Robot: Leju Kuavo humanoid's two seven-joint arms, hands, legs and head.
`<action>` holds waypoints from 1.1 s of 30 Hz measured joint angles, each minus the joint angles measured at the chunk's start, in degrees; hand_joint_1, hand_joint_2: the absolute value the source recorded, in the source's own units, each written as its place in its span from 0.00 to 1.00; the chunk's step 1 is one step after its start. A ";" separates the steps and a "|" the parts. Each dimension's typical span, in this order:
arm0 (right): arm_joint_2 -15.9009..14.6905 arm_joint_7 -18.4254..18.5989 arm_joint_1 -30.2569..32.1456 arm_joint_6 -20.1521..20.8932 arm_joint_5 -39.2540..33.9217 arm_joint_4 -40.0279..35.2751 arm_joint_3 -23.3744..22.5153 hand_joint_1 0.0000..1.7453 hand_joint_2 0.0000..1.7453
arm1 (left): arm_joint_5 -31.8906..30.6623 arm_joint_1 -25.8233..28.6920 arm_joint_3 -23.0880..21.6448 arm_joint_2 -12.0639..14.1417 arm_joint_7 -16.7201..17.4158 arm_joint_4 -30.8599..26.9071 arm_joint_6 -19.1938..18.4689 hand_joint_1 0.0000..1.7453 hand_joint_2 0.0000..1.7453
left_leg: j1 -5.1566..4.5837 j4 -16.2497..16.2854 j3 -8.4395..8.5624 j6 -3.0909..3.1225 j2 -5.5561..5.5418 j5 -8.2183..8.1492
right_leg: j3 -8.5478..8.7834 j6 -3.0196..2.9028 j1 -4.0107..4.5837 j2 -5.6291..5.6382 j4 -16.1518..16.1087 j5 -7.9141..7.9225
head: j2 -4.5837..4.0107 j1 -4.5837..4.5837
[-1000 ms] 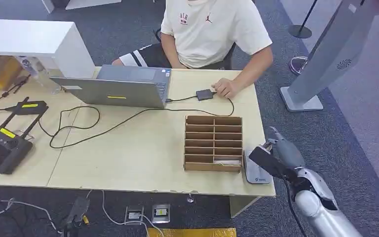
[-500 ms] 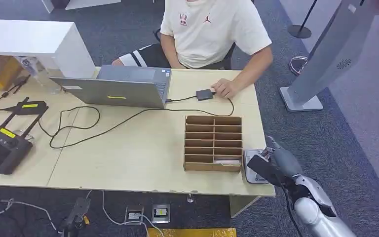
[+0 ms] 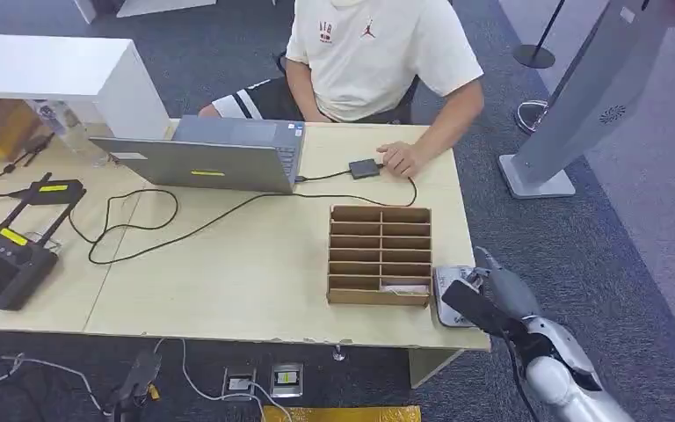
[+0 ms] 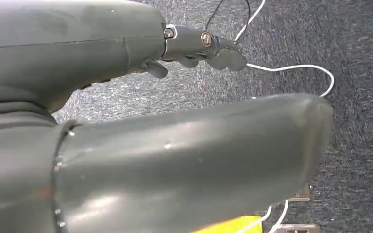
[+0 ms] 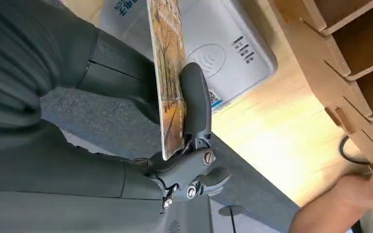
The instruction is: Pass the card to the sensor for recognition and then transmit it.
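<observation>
My right hand (image 3: 499,299) hangs at the table's front right corner and pinches a thin card (image 3: 473,307) just over the grey sensor pad (image 3: 450,294). In the right wrist view the card (image 5: 168,77), printed with an autumn tree scene, is clamped edge-on between thumb and fingers (image 5: 195,102), close above the white sensor (image 5: 228,51) with its contactless symbol. My left hand (image 4: 194,46) hangs over dark carpet with fingers open and nothing in them.
A brown cardboard slot rack (image 3: 380,254) stands just left of the sensor. A person sits across the table, one hand (image 3: 400,156) beside a small black device (image 3: 365,168). A laptop (image 3: 206,158), cables and a black controller (image 3: 4,261) lie further left. A grey kiosk (image 3: 584,97) stands at the right.
My right hand has come down and back toward the table's front edge, bringing the card lower over the sensor. The person and table items stay put.
</observation>
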 joint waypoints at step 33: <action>0.94 -13.33 -32.53 7.43 14.95 5.12 -9.88 1.00 1.00 | -2.19 -0.47 0.92 -1.07 -3.39 0.00 0.39 0.00 0.00 | 0.00 0.00 -0.02 -0.03 0.08 0.06 | -0.01 0.00 -0.01 0.10 0.04 0.07 | 0.00 0.02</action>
